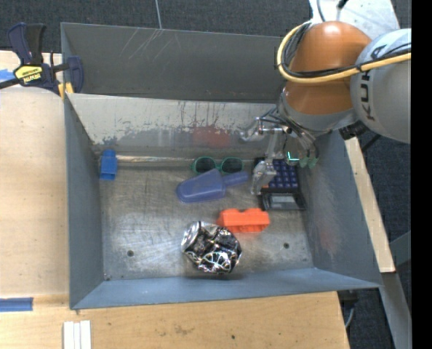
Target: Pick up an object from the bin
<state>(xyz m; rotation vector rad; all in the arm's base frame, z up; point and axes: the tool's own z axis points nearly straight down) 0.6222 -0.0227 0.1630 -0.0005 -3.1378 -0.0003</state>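
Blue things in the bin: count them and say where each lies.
3: a small blue block at the left wall, a blue scoop mid-bin, a dark blue box under the end effector, which may hide more.

Arm (390, 71) comes in from right, wrist w/ orange cover (324, 64) tipped down, gripper (269, 174) pointing down, low.

Grey bin (85, 217) is showing reddish streaks. Long scoop (205, 187) is reading periwinkle, block (244, 220) orange; crumpled wad (212, 249) is showing black-and-white mottling.
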